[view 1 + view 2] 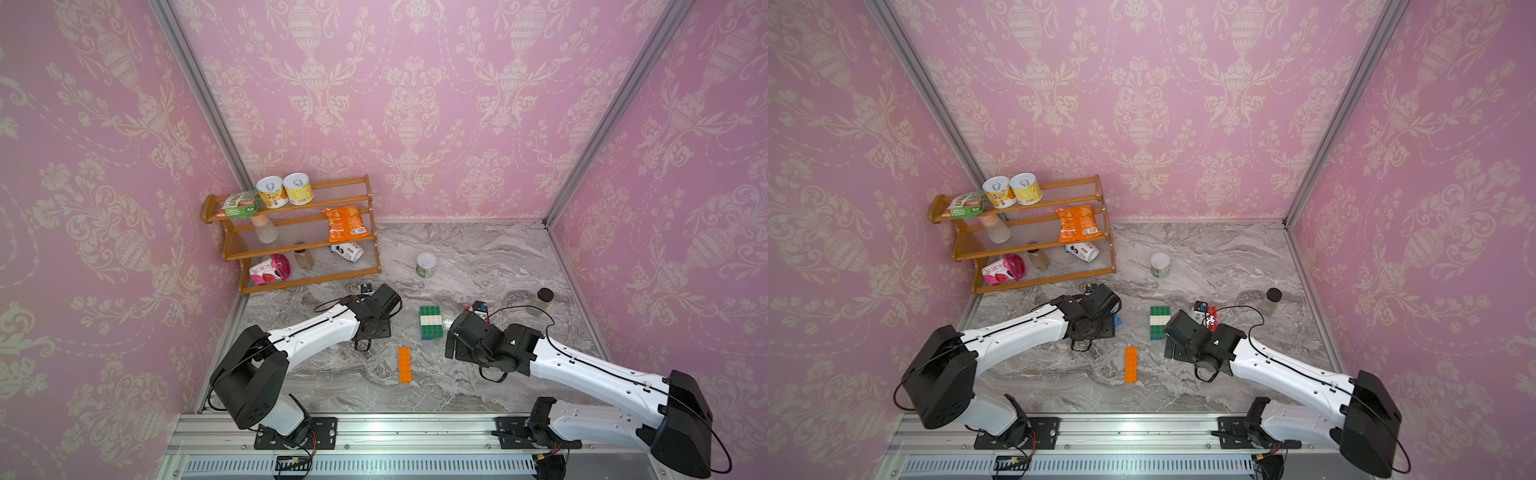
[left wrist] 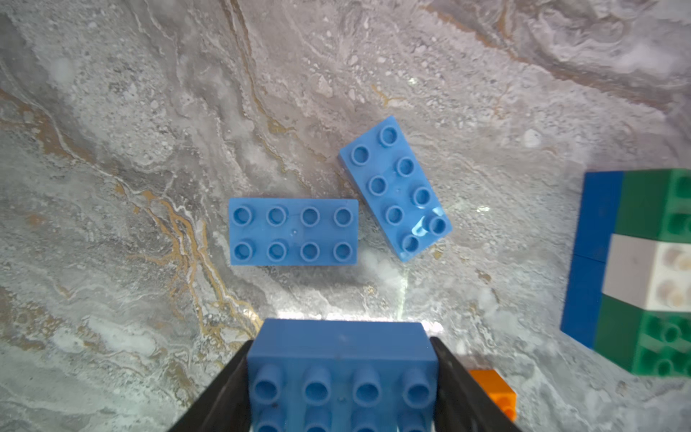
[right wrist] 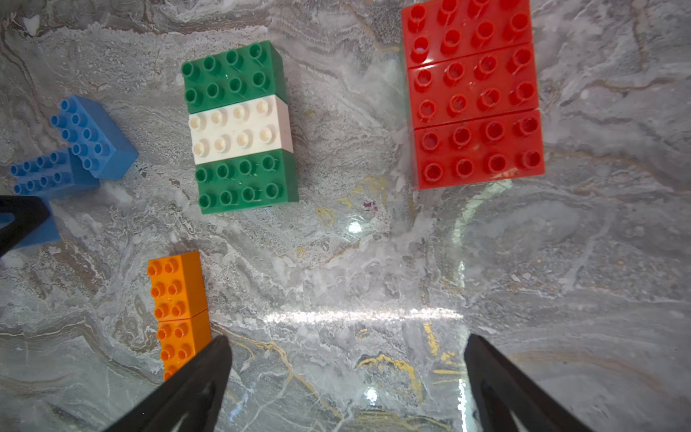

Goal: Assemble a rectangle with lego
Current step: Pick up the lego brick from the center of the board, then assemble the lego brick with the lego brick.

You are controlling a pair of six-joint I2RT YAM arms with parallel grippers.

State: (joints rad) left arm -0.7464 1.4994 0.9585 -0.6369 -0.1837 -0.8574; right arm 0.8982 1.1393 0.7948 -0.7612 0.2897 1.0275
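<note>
a: what's the left gripper (image 2: 340,342) doing?

b: it's clamped on a light-blue 2x4 brick (image 2: 342,377), with a black finger (image 2: 228,392) against each short end and the studs toward the wrist camera. i can't tell if the brick is clear of the marble tabletop (image 2: 112,187).

a: and the right gripper (image 3: 346,355)?

b: its jaws are spread wide with nothing between them, over bare marble.

a: where's the rest of the lego?

b: a loose light-blue brick (image 2: 293,232) lies flat just ahead of the held one. a slanted light-blue brick (image 2: 396,189) lies right beside it, corner to side, and i can't tell if they touch. mid-table, between the two arms, sits the green-white-green block (image 1: 430,322). it's a white brick (image 3: 241,129) pressed between two green ones, stacked on dark-blue bricks (image 2: 594,254).

a: the red ones?

b: three red bricks (image 3: 475,93) sit side by side as one slab by the right arm's wrist, mostly hidden by that arm in both top views. the orange strip (image 1: 1131,365) is two bricks end to end. it lies apart from the block, on the side nearer the robot's rail.

a: anything else around?

b: a wooden rack (image 1: 316,198) with tins and snack packets stands in the far left corner. a small tin (image 1: 426,265) stands upright on the marble, and a dark-lidded jar (image 1: 544,301) stands toward the right wall.
</note>
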